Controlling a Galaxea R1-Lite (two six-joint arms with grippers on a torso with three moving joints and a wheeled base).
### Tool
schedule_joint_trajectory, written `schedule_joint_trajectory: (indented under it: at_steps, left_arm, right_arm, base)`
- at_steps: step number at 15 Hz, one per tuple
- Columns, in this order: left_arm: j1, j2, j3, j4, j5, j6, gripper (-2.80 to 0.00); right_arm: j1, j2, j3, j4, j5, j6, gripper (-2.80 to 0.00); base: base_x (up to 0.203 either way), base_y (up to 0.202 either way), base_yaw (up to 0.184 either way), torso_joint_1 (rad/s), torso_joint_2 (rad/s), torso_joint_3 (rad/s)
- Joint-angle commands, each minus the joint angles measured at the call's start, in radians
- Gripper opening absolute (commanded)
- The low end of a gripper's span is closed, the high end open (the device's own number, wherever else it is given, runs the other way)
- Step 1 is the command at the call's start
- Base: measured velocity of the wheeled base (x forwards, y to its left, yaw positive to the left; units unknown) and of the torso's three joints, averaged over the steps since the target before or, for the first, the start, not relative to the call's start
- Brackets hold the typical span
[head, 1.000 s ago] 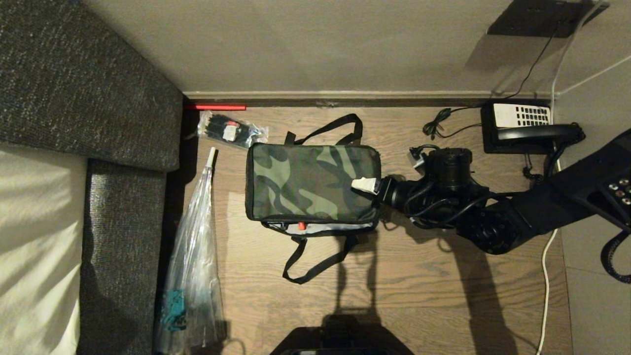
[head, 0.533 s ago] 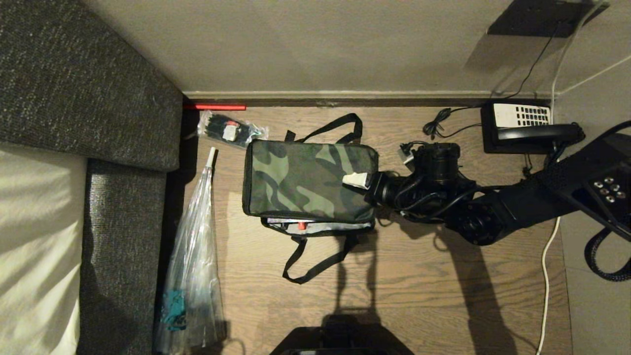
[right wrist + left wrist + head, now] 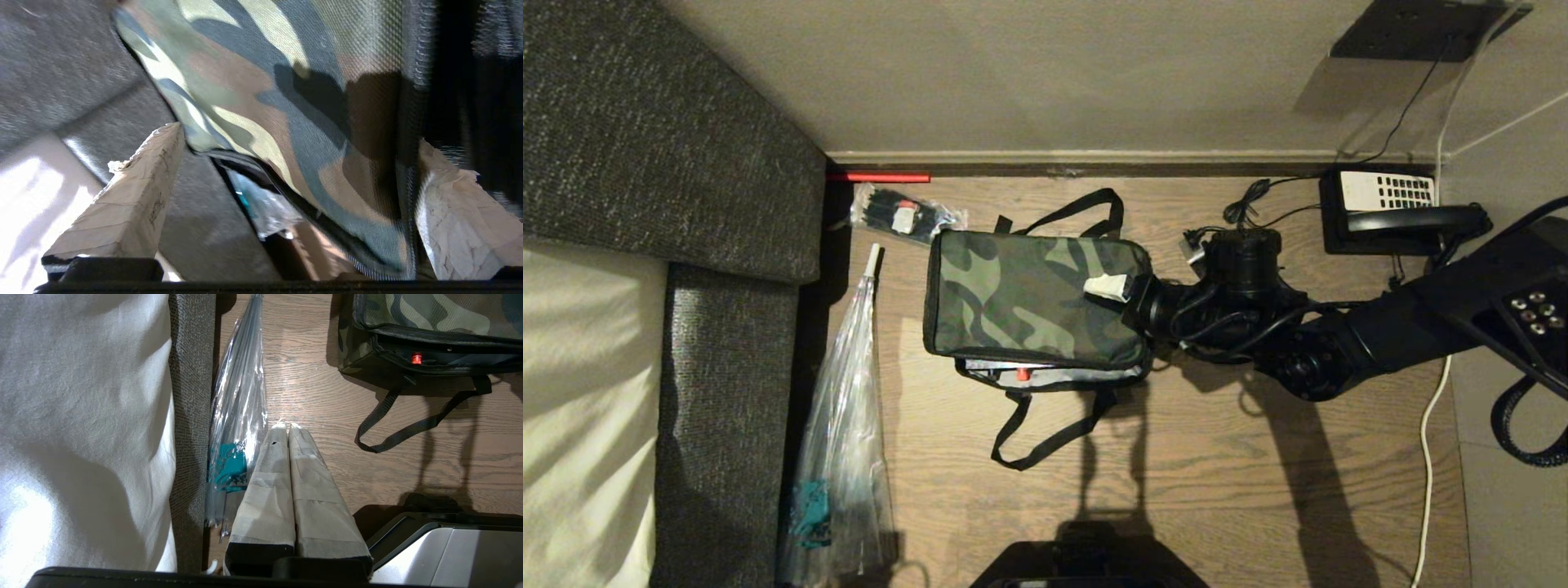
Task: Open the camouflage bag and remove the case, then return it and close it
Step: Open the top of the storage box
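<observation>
Opening step in hand: right gripper [image 3: 1112,287], jaws spread, straddles the camouflage bag [image 3: 1029,298] lid edge; next, pinching and lifting it.

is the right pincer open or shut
Open: the right pincer has its taped fingers spread wide, straddling the camouflage bag's edge.

1. Floor [image 3: 1217,482]: wood-grain boards, brown, with hard dark shadows cast across them.
2. Wall [image 3: 1054,73]: plain beige, meeting the boards at a pale skirting strip [image 3: 1094,155].
3. Upholstered furniture [image 3: 670,139]: dark grey woven fabric along the left side; possibly a bed frame or sofa.
4. White bedding [image 3: 580,392]: lies on that furniture, creased, brightly lit.
5. Dark wall plate [image 3: 1421,28]: upper right, with a thin cable [image 3: 1409,110] hanging from it.
</observation>
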Motion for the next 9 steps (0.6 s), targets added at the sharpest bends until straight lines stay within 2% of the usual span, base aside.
schedule_joint_trajectory:
  at_steps: [1, 5, 9]
  left_arm:
    - [0.0, 0.001, 0.002, 0.0, 0.001, -0.001, -2.8]
    - [0.0, 0.001, 0.001, 0.0, 0.001, -0.001, -2.8]
    - [0.0, 0.001, 0.001, 0.0, 0.001, -0.001, -2.8]
  right_arm:
    - [0.0, -0.007, -0.008, -0.004, 0.002, 0.021, 0.0]
    - [0.004, 0.018, -0.028, -0.007, 0.007, 0.088, 0.0]
    - [0.005, 0.056, -0.056, -0.02, 0.029, 0.19, 0.0]
  base:
    - [0.0, 0.0, 0.0, 0.0, 0.0, 0.0]
    - [0.0, 0.0, 0.0, 0.0, 0.0, 0.0]
    - [0.0, 0.0, 0.0, 0.0, 0.0, 0.0]
